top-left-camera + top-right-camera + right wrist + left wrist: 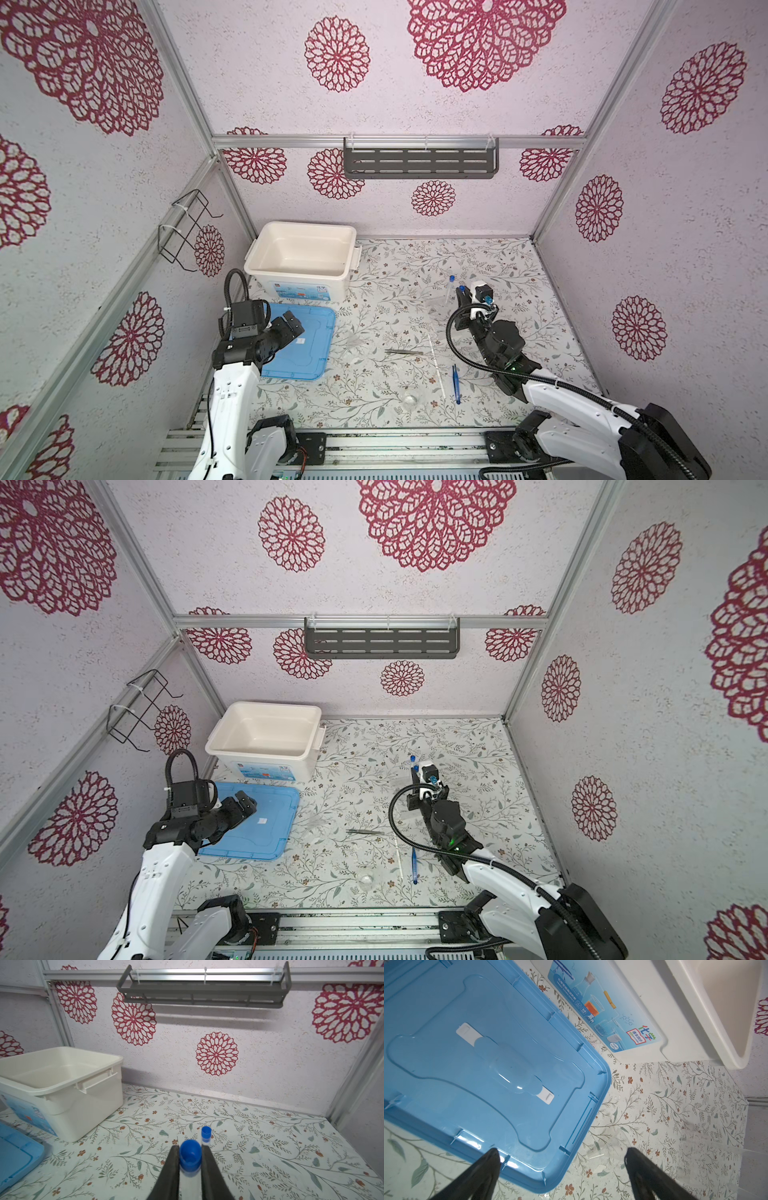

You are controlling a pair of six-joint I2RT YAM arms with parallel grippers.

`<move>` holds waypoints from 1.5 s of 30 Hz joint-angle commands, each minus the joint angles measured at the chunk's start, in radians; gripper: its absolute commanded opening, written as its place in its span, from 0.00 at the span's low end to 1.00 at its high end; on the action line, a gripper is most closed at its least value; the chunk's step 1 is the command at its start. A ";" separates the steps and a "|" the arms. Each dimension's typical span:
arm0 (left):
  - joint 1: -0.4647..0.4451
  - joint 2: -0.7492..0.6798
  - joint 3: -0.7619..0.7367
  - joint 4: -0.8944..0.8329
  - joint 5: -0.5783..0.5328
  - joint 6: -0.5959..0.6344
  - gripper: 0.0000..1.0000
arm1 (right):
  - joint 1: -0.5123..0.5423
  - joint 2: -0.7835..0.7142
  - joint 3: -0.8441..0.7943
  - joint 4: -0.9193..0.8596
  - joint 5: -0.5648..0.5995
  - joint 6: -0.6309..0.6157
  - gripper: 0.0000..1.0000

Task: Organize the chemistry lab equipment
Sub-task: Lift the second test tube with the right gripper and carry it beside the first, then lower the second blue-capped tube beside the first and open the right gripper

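Right gripper (pixel 190 1148) has its jaws squeezed in tight on a blue-capped tube (pixel 190 1156), pinching it from both sides just below the cap, with nothing but the tube between them. Can't really tell whether the tube is up off the table (pixel 519 270) or resting on it. A second tube (pixel 205 1136) stands upright on the table just beside the gripped one, its blue cap on top.

Left gripper (pixel 561 1157) is spread about as wide as it goes and has hold of nothing. It hangs over the blue lid (pixel 467 1064), which lies flat on the left side of the table. From the wrist view, one jaw is over the lid's edge and the other over bare table. The white box (pixel 266 284) sits open right behind the lid, in the back left corner.

Other bits are scattered across the middle front of the table. The metal tweezers (pixel 404 352) lie crosswise, and the white rod (pixel 437 365) runs front to back just right of them. The blue tweezers (pixel 456 384) lie alongside the rod on its right. A small clear glass (pixel 410 400) sits nearer the front edge, left of the rod. All of those are well apart from either gripper.
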 commanded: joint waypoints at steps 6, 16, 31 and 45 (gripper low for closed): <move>-0.007 0.004 -0.004 0.013 -0.013 -0.010 0.97 | -0.097 0.041 -0.014 0.143 -0.087 0.063 0.20; -0.008 0.000 -0.003 0.007 -0.021 -0.016 0.97 | -0.151 0.113 0.013 0.156 -0.196 0.089 0.20; -0.008 -0.013 -0.004 0.006 -0.038 -0.020 0.97 | -0.158 0.199 0.042 0.173 -0.227 0.054 0.20; -0.008 -0.011 -0.004 0.004 -0.039 -0.018 0.97 | -0.198 0.250 0.080 0.206 -0.262 0.035 0.19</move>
